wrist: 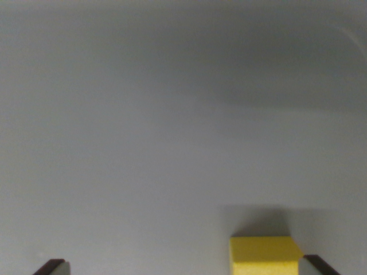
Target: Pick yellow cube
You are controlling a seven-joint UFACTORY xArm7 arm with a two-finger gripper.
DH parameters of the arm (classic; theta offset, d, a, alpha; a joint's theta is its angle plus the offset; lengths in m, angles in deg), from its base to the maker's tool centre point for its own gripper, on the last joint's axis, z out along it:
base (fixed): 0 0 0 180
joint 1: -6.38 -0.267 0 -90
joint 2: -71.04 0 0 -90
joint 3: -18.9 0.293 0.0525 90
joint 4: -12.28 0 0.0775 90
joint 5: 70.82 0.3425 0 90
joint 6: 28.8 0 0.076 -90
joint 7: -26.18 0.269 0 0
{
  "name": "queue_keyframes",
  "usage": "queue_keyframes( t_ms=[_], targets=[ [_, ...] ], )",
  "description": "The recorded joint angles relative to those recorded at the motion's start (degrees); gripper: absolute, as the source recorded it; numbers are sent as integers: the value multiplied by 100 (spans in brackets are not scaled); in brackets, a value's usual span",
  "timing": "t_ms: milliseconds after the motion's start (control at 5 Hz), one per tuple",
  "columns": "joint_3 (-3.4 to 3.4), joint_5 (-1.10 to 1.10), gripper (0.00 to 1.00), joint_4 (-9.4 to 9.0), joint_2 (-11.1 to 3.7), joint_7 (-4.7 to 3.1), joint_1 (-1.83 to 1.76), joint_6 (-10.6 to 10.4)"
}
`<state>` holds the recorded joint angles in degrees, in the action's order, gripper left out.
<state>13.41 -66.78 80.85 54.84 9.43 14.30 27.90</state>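
A yellow cube (264, 256) sits on the pale grey surface at the bottom of the wrist view, right of centre, cut off by the lower edge. Only the dark tips of my gripper (186, 268) show: one fingertip (51, 267) at the bottom left, the other (320, 265) at the bottom right. The fingers stand wide apart, so the gripper is open. The cube lies between them, close against the right fingertip and far from the left one. I cannot tell whether that fingertip touches it.
A plain grey surface (172, 143) fills the rest of the view, with a soft shadow band across the upper right. A faint curved mark shows near the top right corner.
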Motion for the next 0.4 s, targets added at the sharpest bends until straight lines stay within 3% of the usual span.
queue_keyframes(
  t_ms=[200,400],
  targets=[
    [0,0,0,0,0,0,0,0],
    [-52,31,0,-157,-119,-124,57,-244]
  ],
)
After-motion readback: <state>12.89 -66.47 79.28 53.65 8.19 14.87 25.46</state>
